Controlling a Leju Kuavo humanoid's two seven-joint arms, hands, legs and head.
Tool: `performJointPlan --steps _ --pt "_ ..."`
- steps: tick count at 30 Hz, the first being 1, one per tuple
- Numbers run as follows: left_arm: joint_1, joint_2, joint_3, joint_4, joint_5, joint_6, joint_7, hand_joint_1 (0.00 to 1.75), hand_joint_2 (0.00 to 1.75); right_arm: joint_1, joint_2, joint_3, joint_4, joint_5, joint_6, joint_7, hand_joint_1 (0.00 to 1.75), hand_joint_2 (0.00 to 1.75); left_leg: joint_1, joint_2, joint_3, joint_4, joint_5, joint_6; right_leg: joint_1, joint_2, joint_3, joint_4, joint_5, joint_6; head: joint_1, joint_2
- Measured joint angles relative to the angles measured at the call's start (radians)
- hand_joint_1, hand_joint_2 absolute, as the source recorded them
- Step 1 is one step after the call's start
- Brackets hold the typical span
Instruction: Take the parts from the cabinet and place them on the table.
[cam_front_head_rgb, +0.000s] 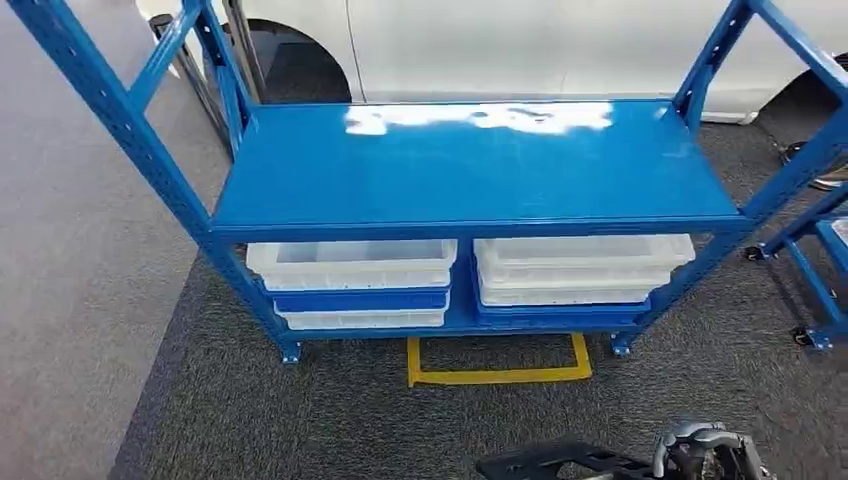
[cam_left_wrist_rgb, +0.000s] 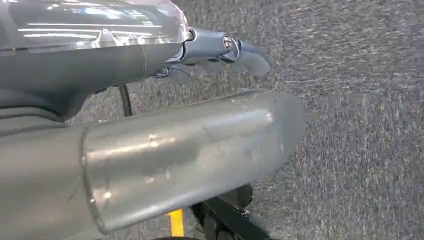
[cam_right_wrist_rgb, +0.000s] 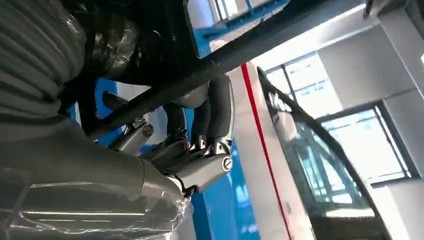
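A blue rack is standing on grey carpet, white and blue bins sitting on its lower shelf. No writing is readable. The right hand is clamping a black part, seemingly a frame. The left hand is hanging with fingers open, holding nothing.

Head camera is looking forward and down from high up, standing near the blue rack on grey carpet. Left wrist camera is sitting close behind the left hand, facing the same carpet and yellow floor tape. Right wrist camera is sitting close behind the right hand, tilted upward toward windows.
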Motion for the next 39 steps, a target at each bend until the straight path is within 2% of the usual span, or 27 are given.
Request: performJointPlan --steps 1,2,3,6,7,8,9,10,12,13,14,15,16,17,18,21,23,29,30,31,32,33,34,35,36,38,39 --pt "-0.001 0.008 0.0 0.005 0.0 0.005 0.002 0.0 0.0 0.0 0.008 -0.005 0.0 0.0 0.011 0.0 1.75 1.75 0.005 -0.017 0.044 -0.099 0.052 -0.002 -0.001 0.014 -0.004 0.012 -0.004 0.006 0.0 0.0" --pt "-0.001 0.011 0.0 0.016 0.0 0.016 0.002 0.0 0.0 -0.001 0.016 -0.01 0.0 -0.002 0.031 -0.001 1.75 1.75 0.01 -0.067 0.066 -0.147 0.048 -0.002 -0.004 0.024 -0.011 0.023 -0.007 0.011 0.0 0.0" --pt "-0.002 0.016 0.0 0.025 0.0 0.02 0.002 0.0 0.0 -0.006 0.021 -0.011 -0.001 -0.003 0.045 -0.002 1.75 1.75 0.007 -0.089 0.061 -0.163 0.043 0.0 0.004 0.036 -0.024 0.041 -0.01 0.019 0.0 0.0" --pt "-0.006 0.031 0.0 0.051 0.009 0.038 -0.003 0.0 0.0 -0.009 0.032 -0.011 -0.001 -0.004 0.072 -0.024 1.75 1.75 0.0 -0.058 0.057 -0.155 0.05 0.015 -0.006 0.066 -0.034 0.03 0.006 0.042 0.0 0.0" --pt "-0.008 0.035 -0.001 0.063 0.01 0.042 -0.005 0.0 0.0 -0.011 0.033 -0.011 -0.001 -0.004 0.074 -0.032 1.75 1.75 0.011 -0.043 0.055 -0.167 0.059 0.027 -0.007 0.077 -0.037 0.033 0.004 0.047 0.0 0.0" --pt "-0.011 0.04 0.0 0.069 0.011 0.043 -0.006 0.0 0.0 -0.011 0.033 -0.011 -0.001 -0.004 0.076 -0.036 1.75 1.75 0.008 -0.031 0.059 -0.167 0.062 0.031 -0.005 0.046 -0.039 0.044 -0.005 0.047 0.001 0.0" --pt "-0.011 0.047 0.0 0.076 0.013 0.045 -0.007 0.0 0.0 -0.017 0.033 -0.011 -0.001 -0.004 0.078 -0.045 1.75 1.75 0.009 -0.021 0.055 -0.169 0.066 0.038 -0.002 -0.012 -0.064 0.092 -0.043 0.053 0.003 0.0" --pt "-0.008 0.052 0.0 0.081 0.014 0.046 -0.007 0.0 0.0 -0.025 0.032 -0.009 0.0 -0.004 0.078 -0.052 1.75 1.75 0.007 -0.008 0.051 -0.169 0.066 0.038 -0.004 -0.034 -0.095 0.156 -0.081 0.058 0.003 0.0" --pt "-0.004 0.062 0.0 0.096 0.018 0.048 -0.005 0.0 0.0 -0.03 0.032 -0.003 0.006 -0.009 0.065 -0.071 1.75 1.75 0.004 0.023 0.047 -0.169 0.066 0.039 -0.008 -0.046 -0.154 0.294 -0.141 0.064 0.003 0.0" --pt "-0.004 0.066 0.0 0.102 0.018 0.049 -0.003 0.0 0.0 -0.032 0.031 0.0 0.01 -0.013 0.06 -0.076 1.75 1.75 0.004 0.037 0.047 -0.169 0.066 0.038 -0.009 -0.047 -0.162 0.319 -0.14 0.066 0.003 0.0" --pt "-0.004 0.069 0.0 0.106 0.019 0.049 -0.001 0.0 0.0 -0.034 0.028 0.006 0.013 -0.013 0.051 -0.077 1.75 1.75 0.004 0.048 0.047 -0.169 0.066 0.037 -0.009 -0.049 -0.148 0.3 -0.121 0.066 0.003 0.0" --pt "-0.006 0.072 0.0 0.108 0.021 0.049 0.0 0.0 0.0 -0.037 0.018 0.012 0.017 -0.013 0.037 -0.082 1.75 1.75 0.004 0.061 0.049 -0.169 0.064 0.036 -0.009 -0.053 -0.11 0.233 -0.08 0.064 0.003 0.0" --pt "-0.007 0.073 0.0 0.11 0.021 0.049 0.002 0.0 0.0 -0.041 0.004 0.018 0.021 -0.015 0.025 -0.091 1.75 1.75 0.004 0.07 0.052 -0.169 0.063 0.034 -0.008 -0.063 -0.059 0.142 -0.038 0.06 0.003 0.0" --pt "-0.008 0.074 -0.001 0.11 0.021 0.049 0.003 0.0 0.0 -0.044 -0.013 0.024 0.028 -0.022 0.017 -0.102 1.75 1.75 0.004 0.08 0.056 -0.169 0.06 0.031 -0.006 -0.085 -0.004 0.042 -0.007 0.055 0.003 0.0" --pt "-0.008 0.076 0.0 0.111 0.022 0.049 0.008 0.0 0.0 -0.052 -0.031 0.027 0.039 -0.031 0.017 -0.111 1.75 1.75 0.001 0.088 0.058 -0.174 0.061 0.028 0.007 -0.119 0.005 0.021 -0.031 0.044 0.003 0.0" --pt "-0.01 0.078 0.0 0.113 0.026 0.048 0.021 0.0 0.0 -0.055 -0.061 0.035 0.056 -0.04 0.018 -0.122 1.75 1.75 0.0 0.107 0.066 -0.179 0.06 0.012 0.015 -0.099 -0.003 0.015 -0.022 0.028 0.003 0.0" --pt "-0.013 0.078 -0.001 0.113 0.025 0.042 0.029 0.0 0.0 -0.055 -0.069 0.044 0.065 -0.04 0.018 -0.126 1.75 1.75 -0.005 0.119 0.078 -0.186 0.059 0.0 0.012 -0.081 0.001 0.0 -0.015 0.015 0.003 0.0" --pt "-0.012 0.078 -0.001 0.113 0.024 0.041 0.03 0.0 0.0 -0.055 -0.07 0.045 0.065 -0.04 0.018 -0.126 1.75 1.75 -0.005 0.118 0.078 -0.185 0.058 0.0 0.011 -0.081 0.003 -0.001 -0.014 0.014 0.002 0.0" --pt "-0.011 0.078 -0.001 0.113 0.024 0.04 0.031 0.0 0.0 -0.055 -0.071 0.046 0.066 -0.04 0.017 -0.126 1.75 1.75 -0.003 0.112 0.076 -0.183 0.055 -0.002 0.003 -0.079 0.006 -0.004 -0.011 0.011 0.002 0.0" --pt "-0.011 0.079 -0.001 0.113 0.023 0.039 0.034 0.0 0.0 -0.055 -0.072 0.049 0.069 -0.039 0.017 -0.127 1.75 1.75 0.002 0.094 0.075 -0.176 0.049 -0.004 -0.002 -0.077 0.009 -0.009 -0.008 0.009 0.002 0.0" --pt "-0.003 0.082 0.0 0.113 0.02 0.024 0.04 0.0 0.0 -0.069 -0.086 0.069 0.086 -0.034 0.011 -0.13 1.75 1.75 0.002 0.006 -0.013 0.014 -0.062 0.0 0.003 -0.046 0.004 -0.012 -0.003 -0.006 0.001 0.0" --pt "0.001 0.083 0.0 0.113 0.017 0.023 0.042 0.0 0.0 -0.069 -0.09 0.075 0.092 -0.033 0.006 -0.13 1.75 1.75 0.002 0.004 -0.056 0.099 -0.091 -0.002 0.005 -0.03 0.002 -0.009 -0.004 -0.007 0.002 0.0" --pt "0.004 0.088 -0.001 0.113 0.005 0.018 0.044 0.0 0.0 -0.069 -0.108 0.096 0.106 -0.026 -0.01 -0.134 1.75 1.75 0.005 -0.065 0.036 -0.146 0.071 0.008 0.002 0.039 -0.003 0.019 -0.017 0.003 0.002 0.0" --pt "0.003 0.09 -0.001 0.113 -0.002 0.017 0.043 0.0 0.0 -0.07 -0.112 0.099 0.108 -0.025 -0.017 -0.137 1.75 1.75 0.005 -0.101 0.037 -0.157 0.061 0.007 0.006 0.05 -0.011 0.029 -0.019 0.008 0.002 0.0" --pt "0.004 0.089 -0.001 0.113 -0.003 0.017 0.041 0.0 0.0 -0.069 -0.118 0.101 0.109 -0.024 -0.021 -0.137 1.75 1.75 0.005 -0.082 0.035 -0.155 0.065 0.01 0.005 0.062 -0.017 0.029 -0.016 0.015 0.002 0.0" --pt "0.004 0.092 -0.002 0.113 -0.008 0.023 0.028 0.0 0.0 -0.063 -0.127 0.108 0.109 -0.018 -0.034 -0.142 1.75 1.75 -0.006 -0.063 0.04 -0.156 0.067 0.018 -0.004 0.085 -0.021 0.021 -0.008 0.03 0.002 0.0" --pt "0.002 0.09 -0.002 0.114 -0.011 0.025 0.024 0.0 0.0 -0.06 -0.131 0.11 0.109 -0.016 -0.037 -0.145 1.75 1.75 0.007 -0.05 0.044 -0.17 0.076 0.028 0.002 0.097 -0.023 0.023 -0.006 0.035 0.002 0.0"
